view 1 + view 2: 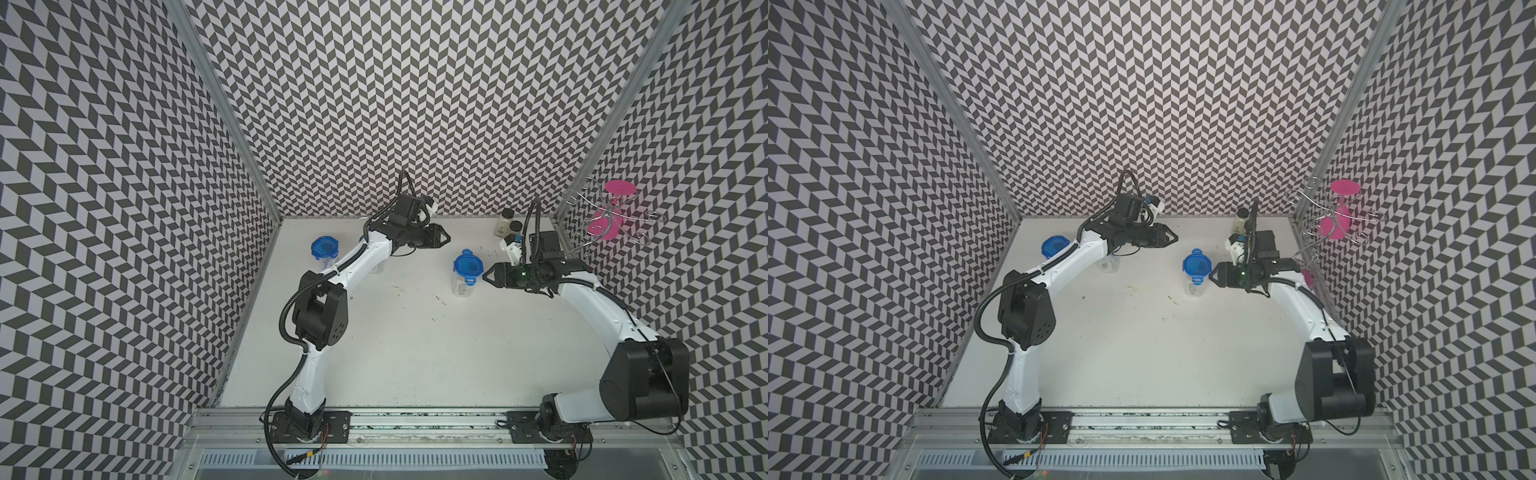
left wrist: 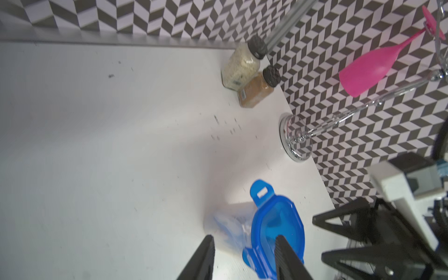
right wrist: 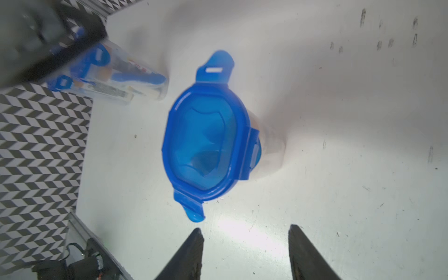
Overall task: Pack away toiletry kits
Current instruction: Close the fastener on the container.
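Right wrist view: the right gripper (image 3: 244, 230) stands partly spread and empty, just short of a blue-lidded cup (image 3: 206, 140) upright on the table (image 3: 339, 121). The left gripper (image 2: 244, 237) is likewise parted, gripping nothing.

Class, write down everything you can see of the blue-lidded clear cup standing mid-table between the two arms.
The clear cup looks like thin transparent plastic and stands upright on the white table. Its translucent blue lid sits on top. Two of the lid's tabs stick outward and one is folded down against the wall. The contents are too blurred to name. Nothing touches the cup; the right pincer is close beside it, open.
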`<state>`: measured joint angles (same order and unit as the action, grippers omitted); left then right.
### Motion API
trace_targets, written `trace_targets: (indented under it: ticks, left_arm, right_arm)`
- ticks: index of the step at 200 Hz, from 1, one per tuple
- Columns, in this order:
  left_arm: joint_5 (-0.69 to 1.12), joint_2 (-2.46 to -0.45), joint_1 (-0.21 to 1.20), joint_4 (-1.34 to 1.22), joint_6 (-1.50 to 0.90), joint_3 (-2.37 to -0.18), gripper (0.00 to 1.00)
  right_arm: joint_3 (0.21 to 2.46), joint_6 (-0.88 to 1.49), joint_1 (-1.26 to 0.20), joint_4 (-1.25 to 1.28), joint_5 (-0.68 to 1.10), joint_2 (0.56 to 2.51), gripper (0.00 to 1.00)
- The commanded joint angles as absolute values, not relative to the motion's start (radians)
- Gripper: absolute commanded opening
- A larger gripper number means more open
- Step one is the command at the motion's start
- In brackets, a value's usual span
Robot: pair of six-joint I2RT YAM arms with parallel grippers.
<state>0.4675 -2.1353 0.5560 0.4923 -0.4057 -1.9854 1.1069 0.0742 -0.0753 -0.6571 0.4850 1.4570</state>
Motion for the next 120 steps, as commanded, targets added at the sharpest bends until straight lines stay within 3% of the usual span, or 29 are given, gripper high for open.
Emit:
trace_targets:
  ticks: [1, 55, 120]
  left_arm:
    - [0.363, -2.244, 0.592, 0.584, -0.364, -2.074, 0.4]
    - [0.346, -2.304, 0.635, 0.631, -0.347, -2.121, 0.39]
    - [0.327, -2.178, 0.665, 0.551, -0.347, -1.892, 0.39]
  right_arm:
    - [1.098, 0.06, -0.072, -0.63, 0.417, 1.497, 0.53]
    - [1.148, 0.069, -0.071, -0.552, 0.501, 1.604, 0.51]
    - [1.204, 0.071, -0.075, -0.498, 0.56, 1.7, 0.5]
